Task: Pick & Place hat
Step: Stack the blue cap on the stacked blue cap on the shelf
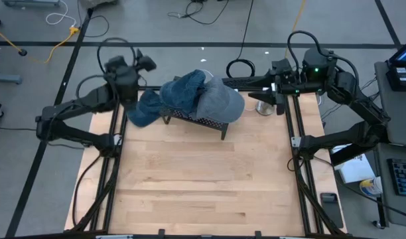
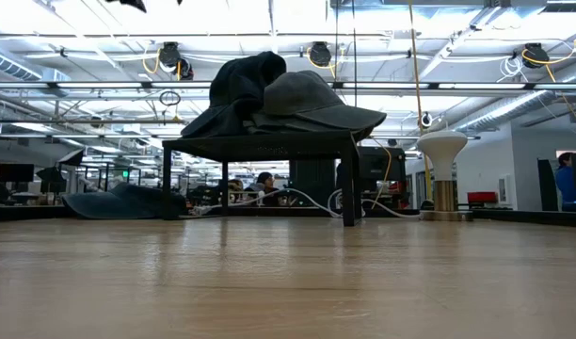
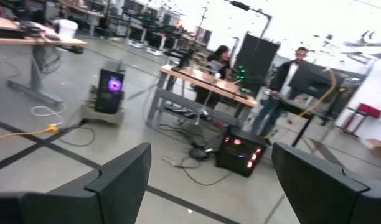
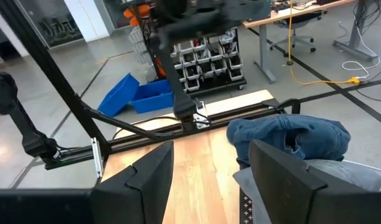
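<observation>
Pincer of your right arm stands open and empty near the grey hat on the rack; it is soft, so pinch its stiffer brim.

Even overhead lighting throughout; ceiling lights glare in low view, silhouetting the hats. Left wrist view motion-blurred.

Bare tabletop in front, hat-laden rack and stand crowding the rear
</observation>
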{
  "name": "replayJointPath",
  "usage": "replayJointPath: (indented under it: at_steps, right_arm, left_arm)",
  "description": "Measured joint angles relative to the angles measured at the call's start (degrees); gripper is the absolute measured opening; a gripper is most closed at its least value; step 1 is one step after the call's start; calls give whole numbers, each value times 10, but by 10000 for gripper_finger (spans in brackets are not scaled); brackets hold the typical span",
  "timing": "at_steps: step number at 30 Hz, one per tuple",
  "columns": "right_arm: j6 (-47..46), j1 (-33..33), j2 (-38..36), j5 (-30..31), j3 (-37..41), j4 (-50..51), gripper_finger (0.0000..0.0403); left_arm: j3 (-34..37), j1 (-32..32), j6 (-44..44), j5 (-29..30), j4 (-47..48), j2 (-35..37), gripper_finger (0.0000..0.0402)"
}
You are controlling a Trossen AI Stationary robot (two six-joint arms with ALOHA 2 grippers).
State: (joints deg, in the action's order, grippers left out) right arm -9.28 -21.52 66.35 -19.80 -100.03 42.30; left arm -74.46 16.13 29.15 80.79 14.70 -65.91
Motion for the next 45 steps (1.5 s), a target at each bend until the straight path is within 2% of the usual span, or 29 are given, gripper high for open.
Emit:
replayJointPath:
  at_steps: [4,7,12,18,22,26,31,39,45]
  right_arm:
    - [42,0,1,-10,0,7,201]
    - [73,0,1,-15,0,13,201]
    - [82,0,1,-14,5,12,201]
    - [85,0,1,-14,28,12,201]
    - [85,0,1,-14,44,12,201]
    - [85,0,1,-14,64,6,201]
    - [85,0,1,-14,87,-16,201]
    - [85,0,0,-15,114,-47,201]
    - [104,0,0,-15,115,-48,201]
  left_arm:
    - [0,98,-46,-81,2,-5,335]
    - [0,168,-67,-169,23,-16,335]
    - [0,276,83,-316,132,-30,335]
    - [0,386,262,-548,287,-79,335]
    - [0,426,324,-631,359,-112,335]
    - [0,438,354,-685,404,-144,335]
    - [0,437,389,-719,468,-178,335]
    - [0,412,451,-715,571,-226,335]
    - [1,399,465,-711,596,-252,335]
